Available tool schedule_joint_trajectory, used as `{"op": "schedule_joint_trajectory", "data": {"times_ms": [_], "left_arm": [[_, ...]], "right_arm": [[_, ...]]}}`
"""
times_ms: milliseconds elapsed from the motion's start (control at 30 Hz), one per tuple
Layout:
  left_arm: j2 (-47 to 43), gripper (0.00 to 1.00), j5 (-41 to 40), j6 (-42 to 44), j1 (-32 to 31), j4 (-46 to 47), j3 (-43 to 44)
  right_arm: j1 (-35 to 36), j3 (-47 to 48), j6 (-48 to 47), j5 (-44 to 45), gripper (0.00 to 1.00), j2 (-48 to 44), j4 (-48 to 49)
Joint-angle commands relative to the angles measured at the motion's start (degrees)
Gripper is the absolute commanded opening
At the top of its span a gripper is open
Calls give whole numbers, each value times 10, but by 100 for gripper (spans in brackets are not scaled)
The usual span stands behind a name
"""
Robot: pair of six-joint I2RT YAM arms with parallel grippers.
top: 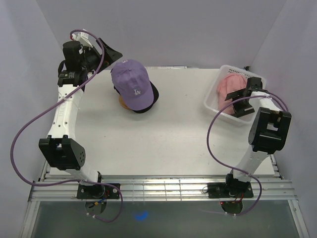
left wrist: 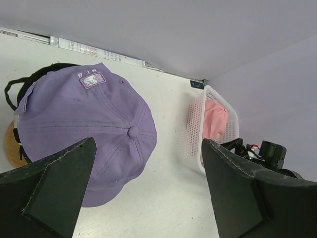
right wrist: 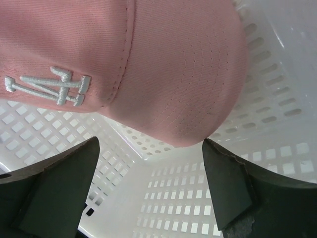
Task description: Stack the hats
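A lavender hat (top: pixel 132 83) (left wrist: pixel 84 129) tops a pile of dark hats (top: pixel 151 95) on a tan-brimmed hat (top: pixel 123 103) at the back left of the table. A pink hat (top: pixel 229 85) (right wrist: pixel 124 64) with a white embroidered logo lies inside the white mesh basket (top: pixel 214 104) (right wrist: pixel 198 198) at the back right. My right gripper (top: pixel 243 101) (right wrist: pixel 148 191) hovers open inside the basket, just short of the pink hat's brim, holding nothing. Raised at the back left corner, my left gripper (top: pixel 106 52) (left wrist: pixel 148 193) is open and empty, apart from the lavender hat.
The basket (left wrist: pixel 198 124) stands close to the right wall, and its walls hem in the right gripper. White walls enclose the table on three sides. Purple cables loop from both arms. The arm bases sit at the near edge.
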Motion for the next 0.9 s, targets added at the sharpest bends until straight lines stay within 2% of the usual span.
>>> {"op": "schedule_joint_trajectory", "data": {"times_ms": [0,167,333,700,867], "left_arm": [[-1,98,-4,5,-3,0,26],[2,98,-8,4,-3,1,21],[-2,98,-6,2,-3,6,9],[3,98,-6,3,-3,6,12],[7,98,-8,5,-3,4,23]], "right_arm": [[-2,51,38,46,89,3,-66],[-2,118,52,39,89,11,-136],[4,115,58,53,89,11,-166],[6,-19,66,38,89,11,-81],[6,-40,61,31,89,21,-29]]}}
